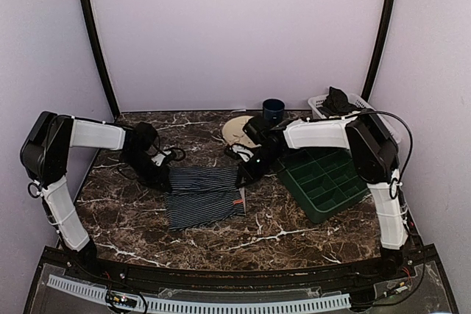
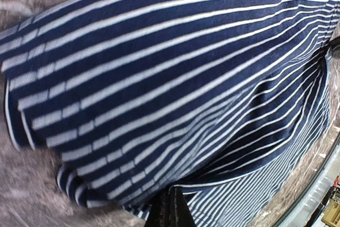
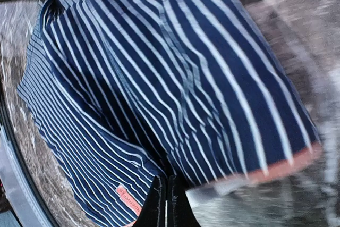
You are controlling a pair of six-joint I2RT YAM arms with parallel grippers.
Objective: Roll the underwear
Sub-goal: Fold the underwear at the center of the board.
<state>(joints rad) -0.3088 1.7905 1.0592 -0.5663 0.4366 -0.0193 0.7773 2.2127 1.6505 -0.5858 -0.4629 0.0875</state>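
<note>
in both wrist views the fingers are cut off by the bottom edge and striped cloth fills nearly the whole frame, blurred toward its borders. the left pincer (image 2: 170, 211) is clenched, its dark fingers pressed together with the edge of the underwear (image 2: 175, 78) nipped between them. the right pincer (image 3: 166, 203) is likewise clenched on the garment's edge, just beside a small red label (image 3: 129, 199). from above, the two pincers sit at the left and right ends of the garment's far fold, their tips hard to make out against the dark cloth. the underwear lies near the middle of the desk (image 1: 257, 237), partly doubled over. near the desk's right edge stands a green tray (image 1: 324, 178). at the far right corner a white basket (image 1: 357, 101) holds dark cloth. a dark cup (image 1: 274, 110) and a pale round disc (image 1: 234, 130) sit by the far edge.
</note>
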